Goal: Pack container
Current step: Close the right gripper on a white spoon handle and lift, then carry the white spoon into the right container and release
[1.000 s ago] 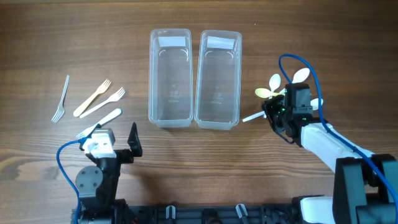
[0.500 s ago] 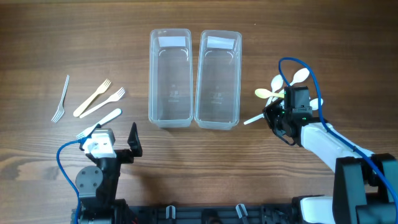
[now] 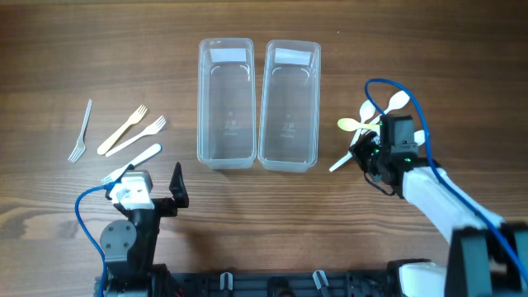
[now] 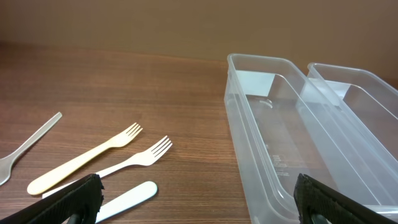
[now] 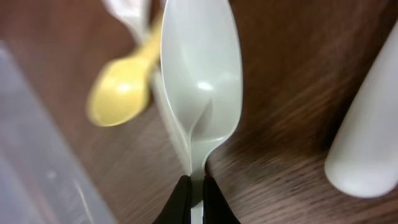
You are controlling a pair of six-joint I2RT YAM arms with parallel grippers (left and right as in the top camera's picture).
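Observation:
Two clear plastic containers stand side by side mid-table, the left one (image 3: pixel 200 99) and the right one (image 3: pixel 317 99), both with nothing inside. My right gripper (image 3: pixel 361 152) (image 5: pixel 197 186) is shut on the handle of a white spoon (image 5: pixel 202 68), right of the containers. The spoon's handle end (image 3: pixel 337 163) pokes out toward the right container. Just beyond it lies a yellow spoon (image 3: pixel 350 124) (image 5: pixel 121 93). My left gripper (image 4: pixel 199 190) is open, raised at the near left, with bare table between its fingers.
More white spoons (image 3: pixel 398 101) lie past my right gripper, one (image 5: pixel 367 137) close on the right. At the left lie a clear fork (image 3: pixel 81 132), a yellow fork (image 3: pixel 122 130), a white fork (image 3: pixel 140 136) and a white handle (image 4: pixel 127 198).
My right gripper has shut on the white spoon's handle. The handle end has swung a little toward the near edge. The left arm has not moved.

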